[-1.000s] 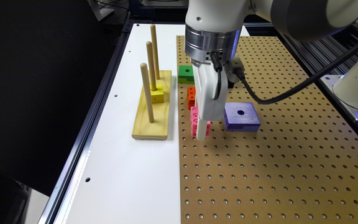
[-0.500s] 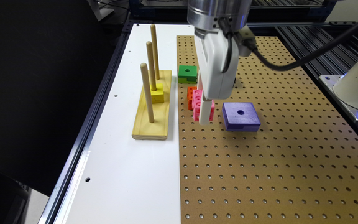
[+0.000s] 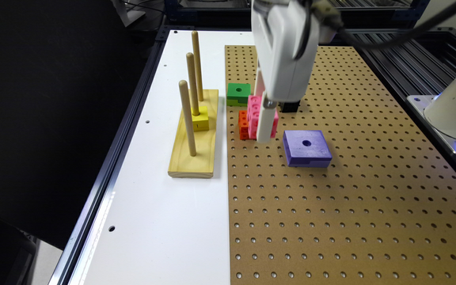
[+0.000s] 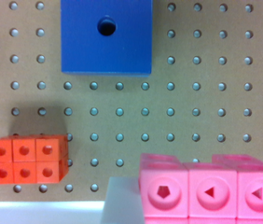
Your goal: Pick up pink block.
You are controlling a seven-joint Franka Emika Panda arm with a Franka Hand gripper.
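The pink block (image 3: 256,113) hangs well above the pegboard, pinched in my gripper (image 3: 268,128), which is shut on it. In the wrist view the pink block (image 4: 208,191) sits close up with round sockets facing the camera. One white finger (image 4: 122,203) presses against its end. The shorter orange block (image 3: 244,124) lies on the board right beside and below the pink one, and it lies apart from it in the wrist view (image 4: 28,158).
A purple square block with a hole (image 3: 306,148) lies on the pegboard at the exterior view's right of the gripper. A green block (image 3: 238,93) sits behind. A wooden base with three pegs (image 3: 193,134) and a yellow block (image 3: 200,118) stands on the white strip.
The gripper has risen with the pink block held in it, so the block has left the board. The orange block stayed where it was.
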